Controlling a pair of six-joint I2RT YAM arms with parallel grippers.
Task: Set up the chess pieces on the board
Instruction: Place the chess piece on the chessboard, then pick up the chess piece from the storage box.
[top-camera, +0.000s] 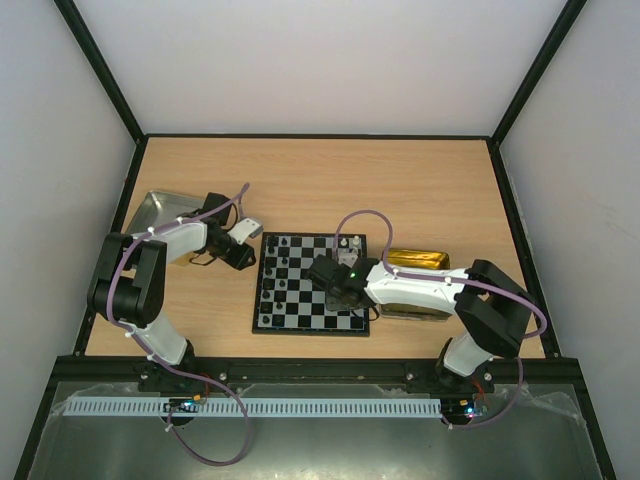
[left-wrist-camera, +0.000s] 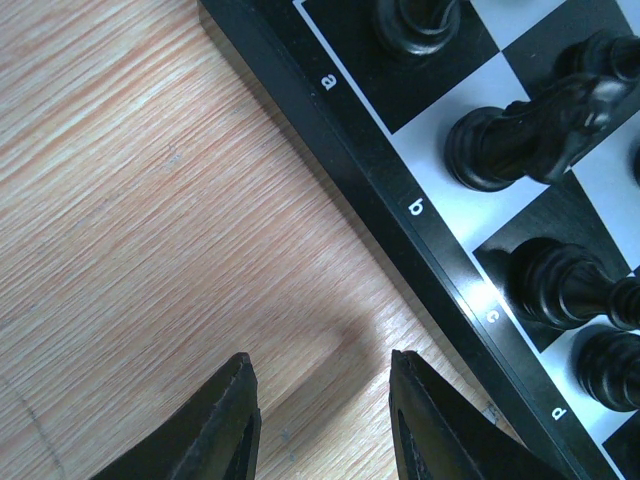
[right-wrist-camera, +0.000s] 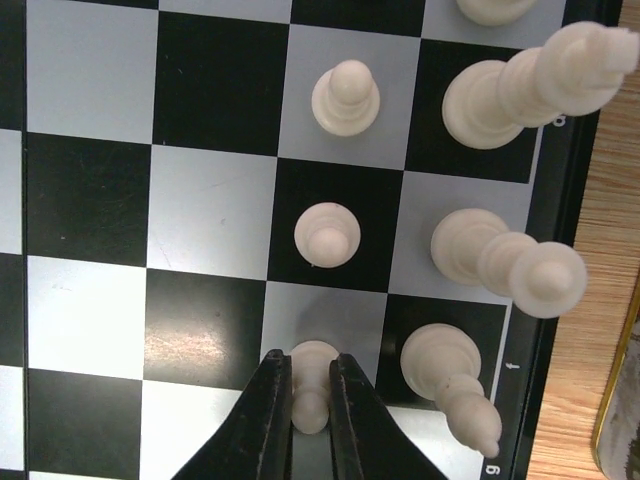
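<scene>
So my right pincer was down over the board, on its right side, clenched on a white pawn. Both fingers were pressed against the pawn's sides, with no gap on either side that I could see. The pawn sat over a silver square in the second column in from the board's right rim. I couldn't tell whether its base was actually resting on the square or held just above it.

Two more white pawns stood in that same column, one on the black square next to it and one on the silver square after that. The column along the rim held the taller white pieces, all upright.

My left pincer was released, jaws well apart with nothing between them, hanging over bare bench just beside the board's left rim. From that wrist view I could see the rim letters a to d, and the black pieces stood on the squares right behind them, a knight among them.

From above, the board lay in the middle of the bench between my two arms. The silver tray was off to the left behind my left arm, and the gold tray sat near the board's right side, partly under my right arm.
</scene>
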